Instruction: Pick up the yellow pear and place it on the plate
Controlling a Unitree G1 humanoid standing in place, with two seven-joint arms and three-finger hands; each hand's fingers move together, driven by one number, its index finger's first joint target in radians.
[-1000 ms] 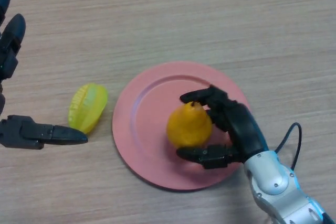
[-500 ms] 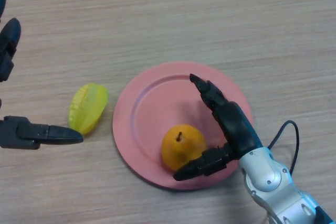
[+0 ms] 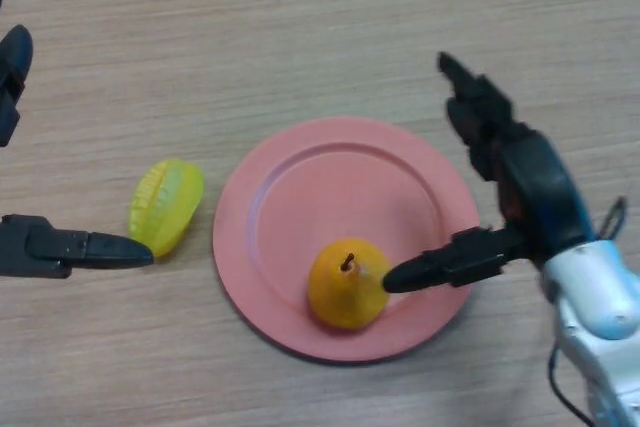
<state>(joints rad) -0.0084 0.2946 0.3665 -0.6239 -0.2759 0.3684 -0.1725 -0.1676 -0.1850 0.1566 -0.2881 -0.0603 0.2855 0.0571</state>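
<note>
The yellow pear (image 3: 344,291) stands upright on the front part of the pink plate (image 3: 300,187), stem up. My right hand (image 3: 525,187) is open over the plate's right rim, fingers straight and pointing away. Its thumb tip reaches the pear's right side; whether it touches is unclear. My left hand (image 3: 50,249) shows at the left edge, open, with its thumb pointing at a yellow-green star fruit.
A yellow-green star fruit (image 3: 166,204) lies on the wooden table (image 3: 320,37) just left of the plate, close to my left thumb tip.
My right hand let go of the pear, opened and drew back to the right and up. The pear dropped toward the plate's front and now stands free. The left hand barely moved.
</note>
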